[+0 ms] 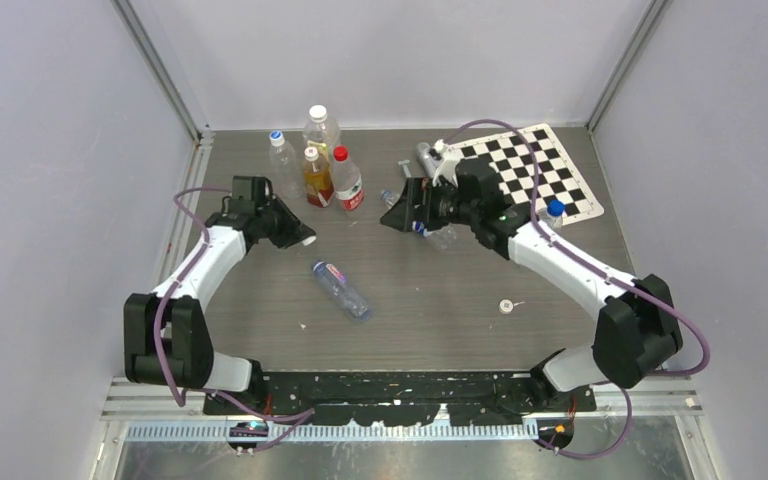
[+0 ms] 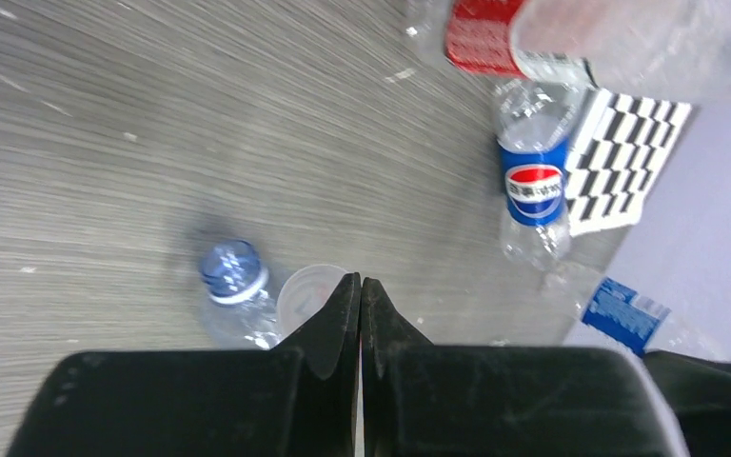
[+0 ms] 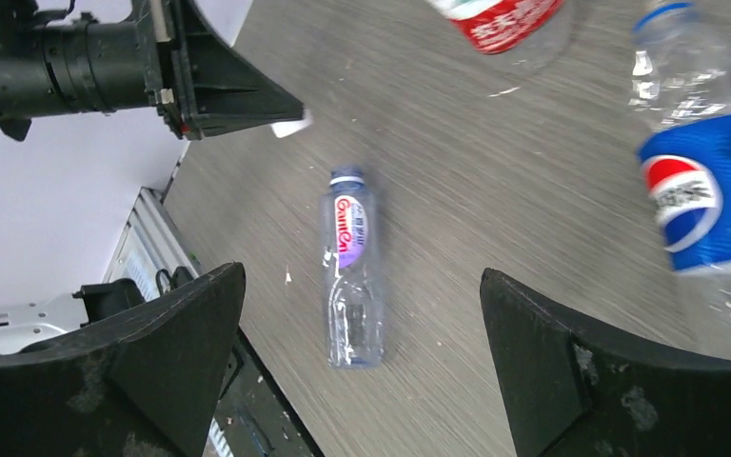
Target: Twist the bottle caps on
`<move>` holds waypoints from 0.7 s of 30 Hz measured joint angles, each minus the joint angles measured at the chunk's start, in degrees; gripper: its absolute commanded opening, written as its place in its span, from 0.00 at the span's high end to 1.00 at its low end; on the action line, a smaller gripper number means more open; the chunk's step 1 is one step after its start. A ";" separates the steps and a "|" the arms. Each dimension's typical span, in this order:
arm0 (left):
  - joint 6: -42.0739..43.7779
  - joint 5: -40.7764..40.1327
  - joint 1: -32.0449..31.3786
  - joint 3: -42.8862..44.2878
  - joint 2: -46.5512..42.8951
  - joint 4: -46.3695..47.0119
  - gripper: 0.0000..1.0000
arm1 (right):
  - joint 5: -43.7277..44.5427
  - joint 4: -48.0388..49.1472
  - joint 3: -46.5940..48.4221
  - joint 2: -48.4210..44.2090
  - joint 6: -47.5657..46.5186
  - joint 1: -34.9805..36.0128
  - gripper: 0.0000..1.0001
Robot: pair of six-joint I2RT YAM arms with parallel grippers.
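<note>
An uncapped bottle (image 1: 341, 290) is seen lying nearest; beyond it the left gripper (image 2: 360, 286) is clenched on a white cap (image 2: 300, 286), and the right gripper (image 3: 362, 274) is spread wide by the Pepsi bottle (image 3: 700, 190), probably to take the cap.

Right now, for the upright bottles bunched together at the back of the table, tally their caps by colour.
Blue round plastic cap: 1, on the leftmost clear plastic bottle
White round plastic caps: 2, on the rearmost clear plastic bottle and the amber-liquid bottle
Red round plastic cap: 1, on the red-labelled clear bottle
Total: 4 caps
</note>
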 measured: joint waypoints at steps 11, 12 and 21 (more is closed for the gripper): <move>-13.75 2.14 -9.09 0.37 -0.68 7.13 1.00 | 4.22 19.15 -4.92 5.88 5.79 9.18 0.05; -15.15 2.14 -9.64 0.24 -0.90 8.20 1.00 | 4.81 20.41 -5.18 6.29 5.99 9.84 0.06; -23.19 1.92 -12.22 -0.72 -3.08 13.07 1.00 | 8.50 26.12 -7.76 9.97 6.49 13.27 0.10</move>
